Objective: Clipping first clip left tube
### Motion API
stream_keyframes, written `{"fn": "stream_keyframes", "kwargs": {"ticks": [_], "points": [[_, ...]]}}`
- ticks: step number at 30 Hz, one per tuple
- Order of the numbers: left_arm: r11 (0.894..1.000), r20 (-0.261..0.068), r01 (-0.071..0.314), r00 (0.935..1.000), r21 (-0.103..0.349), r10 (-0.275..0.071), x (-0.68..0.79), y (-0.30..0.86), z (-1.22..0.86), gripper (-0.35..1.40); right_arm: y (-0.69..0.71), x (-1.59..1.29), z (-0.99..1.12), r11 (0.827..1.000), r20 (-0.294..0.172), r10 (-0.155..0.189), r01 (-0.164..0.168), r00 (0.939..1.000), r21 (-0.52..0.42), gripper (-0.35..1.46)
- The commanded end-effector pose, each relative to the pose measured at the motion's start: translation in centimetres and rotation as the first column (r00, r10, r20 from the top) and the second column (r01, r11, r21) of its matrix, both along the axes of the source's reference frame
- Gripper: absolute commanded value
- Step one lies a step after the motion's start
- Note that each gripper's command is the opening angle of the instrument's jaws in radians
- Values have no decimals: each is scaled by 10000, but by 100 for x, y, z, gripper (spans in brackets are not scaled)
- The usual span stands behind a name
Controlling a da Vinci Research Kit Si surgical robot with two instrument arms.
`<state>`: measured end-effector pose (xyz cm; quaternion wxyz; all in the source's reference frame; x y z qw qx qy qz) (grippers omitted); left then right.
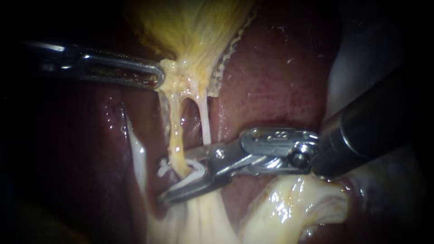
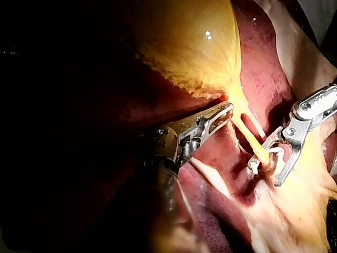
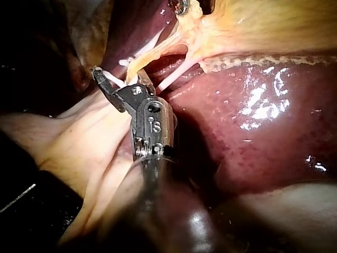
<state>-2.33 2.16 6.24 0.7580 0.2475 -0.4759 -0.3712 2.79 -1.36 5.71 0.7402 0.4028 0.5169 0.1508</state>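
The left tube (image 1: 175, 135), thick and yellow, hangs from the gallbladder's narrow end down over the liver (image 1: 280, 77), which fills the background in dark red. The yellow gallbladder (image 1: 194, 27) lies above. The right instrument (image 1: 174, 180) comes in across the liver, with one jaw on each side of the left tube, low down. The left instrument (image 1: 156, 77) has its jaws together, it seems on the gallbladder's narrow end. The thin white right tube (image 1: 205, 122) runs just beside the left tube and passes behind the right instrument's upper jaw. The white clip (image 1: 190, 177) sits still open between the right instrument's jaws and goes around the left tube.
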Motion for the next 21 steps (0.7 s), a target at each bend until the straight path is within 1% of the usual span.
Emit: {"fn": "stream_keyframes", "kwargs": {"ticks": [1,6,11,13,19,21], "points": [[10000,-6,7,10000,0,-7,0,0,0,-35,-2,1,0,10000,-8,-8,8,10000,99,41],[10000,-8,11,10000,0,-11,-1,0,0,-35,-3,1,1,9994,114,26,-30,9999,346,36],[10000,-9,13,10000,0,-13,-2,0,0,-35,-2,-1,2,9974,293,86,-107,9995,714,19],[10000,-10,13,10000,0,-13,-2,1,0,-35,-3,-1,1,9961,369,108,-140,9993,870,9],[10000,-10,14,10000,0,-14,-2,1,0,-35,-3,-1,1,9928,526,153,-214,9985,1179,-15],[10000,-11,15,10000,0,-15,-2,1,0,-35,-3,-1,1,9922,549,155,-222,9984,1230,-35]]}}
